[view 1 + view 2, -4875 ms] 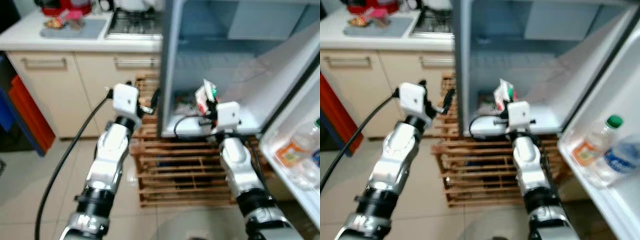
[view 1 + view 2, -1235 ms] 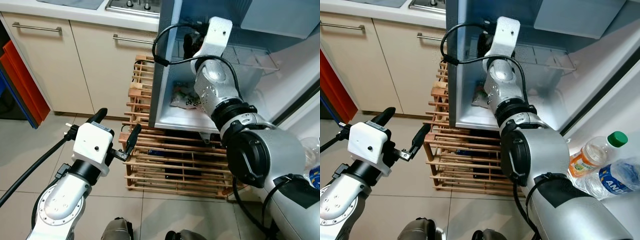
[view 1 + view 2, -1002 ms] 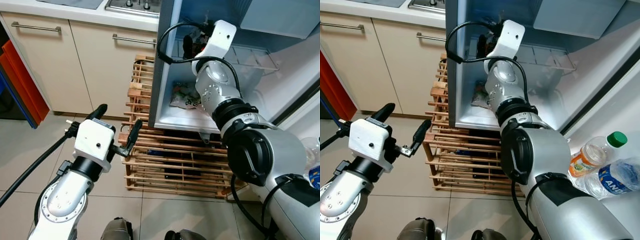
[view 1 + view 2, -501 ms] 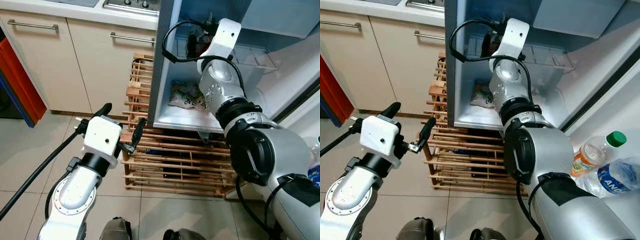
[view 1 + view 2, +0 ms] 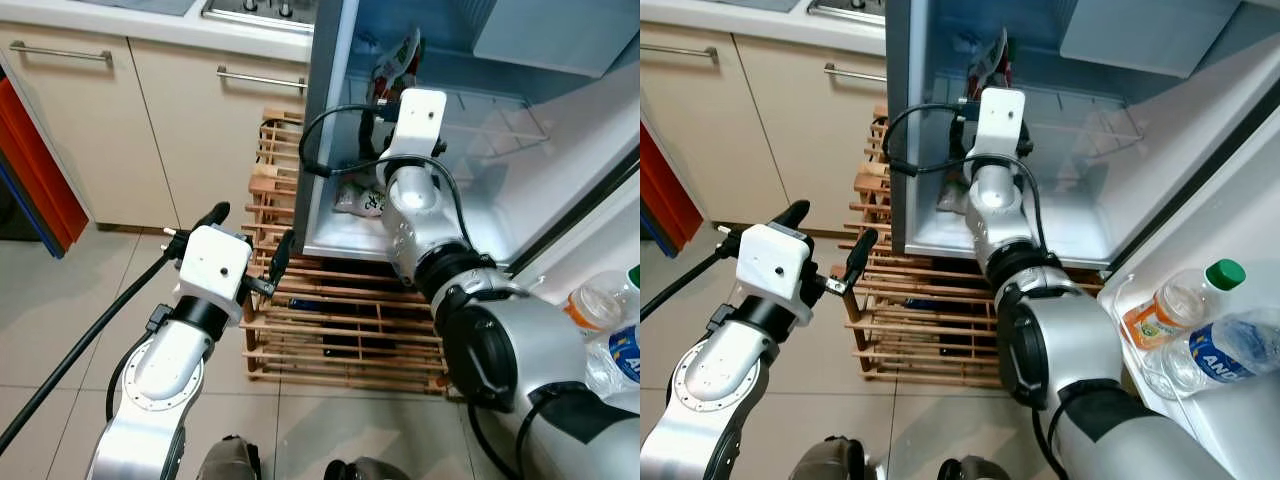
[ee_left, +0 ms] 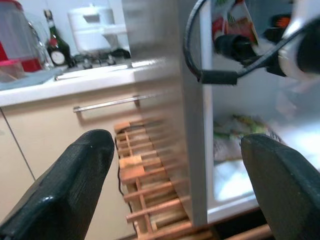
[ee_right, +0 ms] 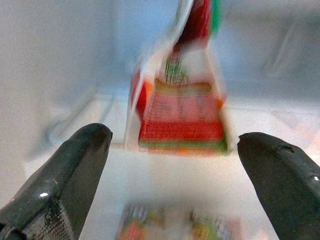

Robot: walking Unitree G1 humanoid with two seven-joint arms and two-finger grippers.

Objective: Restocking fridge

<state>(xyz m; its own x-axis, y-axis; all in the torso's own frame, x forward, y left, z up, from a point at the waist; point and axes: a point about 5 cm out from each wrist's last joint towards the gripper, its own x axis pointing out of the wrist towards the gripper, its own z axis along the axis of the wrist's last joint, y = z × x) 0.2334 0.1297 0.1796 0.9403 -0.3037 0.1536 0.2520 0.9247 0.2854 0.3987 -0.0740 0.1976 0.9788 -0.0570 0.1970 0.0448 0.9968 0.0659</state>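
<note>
A red, white and green snack packet (image 5: 396, 62) stands upright at the left of the wire shelf (image 5: 490, 112) inside the open fridge (image 5: 326, 150). My right gripper (image 7: 175, 139) is open just in front of the packet (image 7: 182, 110), not touching it. Its white wrist (image 5: 420, 112) sits slightly below the shelf. Another packet (image 5: 358, 199) lies on the fridge floor beneath. My left gripper (image 5: 247, 236) is open and holds nothing, out in front of the wooden rack (image 5: 340, 325).
The fridge door stands open on the right, with an orange-labelled bottle (image 5: 1173, 305) and a water bottle (image 5: 1220, 350) in its shelf. Cream cabinets (image 5: 100, 130) and a cooktop (image 5: 262, 10) stand to the left. A black cable (image 5: 80, 350) trails from my left arm over the tiled floor.
My right gripper has let go of the snack packet and drawn back and down from the shelf; the packet now stands free. My left arm has come down a little towards the rack.
</note>
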